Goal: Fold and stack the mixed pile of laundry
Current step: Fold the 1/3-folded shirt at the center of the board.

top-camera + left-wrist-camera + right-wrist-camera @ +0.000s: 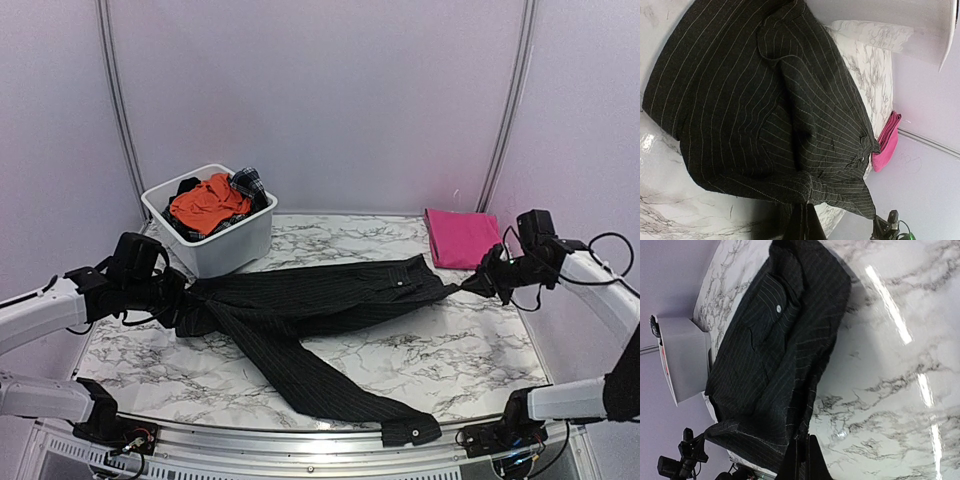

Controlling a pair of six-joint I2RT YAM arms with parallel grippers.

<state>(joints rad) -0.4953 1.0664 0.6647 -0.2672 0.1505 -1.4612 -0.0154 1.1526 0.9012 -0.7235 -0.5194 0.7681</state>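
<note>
1. The black pinstriped shirt (320,295) lies stretched across the middle of the marble surface (470,350), running from 9 o'clock to 3 o'clock.
2. The left claw (187,297) at 9 o'clock is pressed together on the shirt's bunched left end. In the left wrist view the fabric gathers into a knot right at the fingers (802,225).
3. The right claw (473,285) at 3 o'clock is pinching the shirt's right corner, which pulls to a point there. The right wrist view shows cloth meeting its closed fingers (802,460).
4. One sleeve (330,385) trails away toward 5 o'clock, and its cuff reaches the near edge of the surface.
5. A white tub (225,245) stands at 10 o'clock, just behind the shirt's left end and close to the left claw. It holds an orange garment (205,203) and a dark plaid piece (250,183) at its far rim.
6. A folded magenta-pink cloth (460,237) lies flat at 2 o'clock, just behind the right claw and apart from the shirt.
</note>
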